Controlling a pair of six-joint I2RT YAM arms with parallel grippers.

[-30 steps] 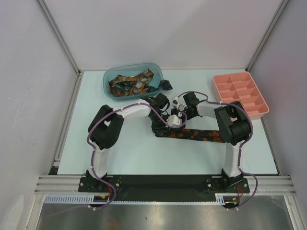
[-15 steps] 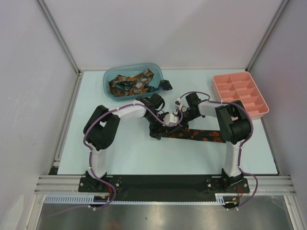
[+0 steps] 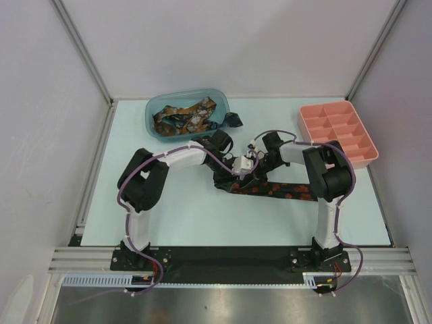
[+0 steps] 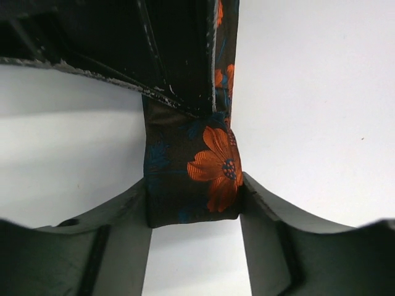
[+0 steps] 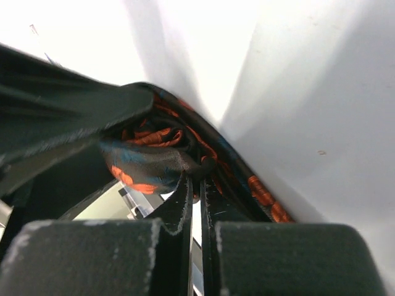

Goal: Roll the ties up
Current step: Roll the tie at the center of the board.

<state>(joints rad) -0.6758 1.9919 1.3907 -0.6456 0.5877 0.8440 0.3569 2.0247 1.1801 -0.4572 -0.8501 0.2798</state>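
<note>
Left fingers (image 4: 111, 228): half spread, set against both edges of the tie (image 4: 197, 172) at its folded end.
Right fingers (image 5: 170, 216): pinched almost together on the bunched start of the roll.
Tie position: middle of the counter (image 3: 182, 209), flat tail running toward 3 o'clock.
Risk: the loose coil would likely spring open if either hold slips; pulling the arms apart would unwind it.
Spare ties (image 3: 182, 116): 11 o'clock, in the bin (image 3: 152, 121).

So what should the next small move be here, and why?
Probably the right hand should turn its pinch another wrap along the tie. It is shut on a small bunched roll at one end, while most of the strip lies flat on the table. The left hand straddles the strip beside it, well placed to steady it; whether it grips is unclear.
</note>
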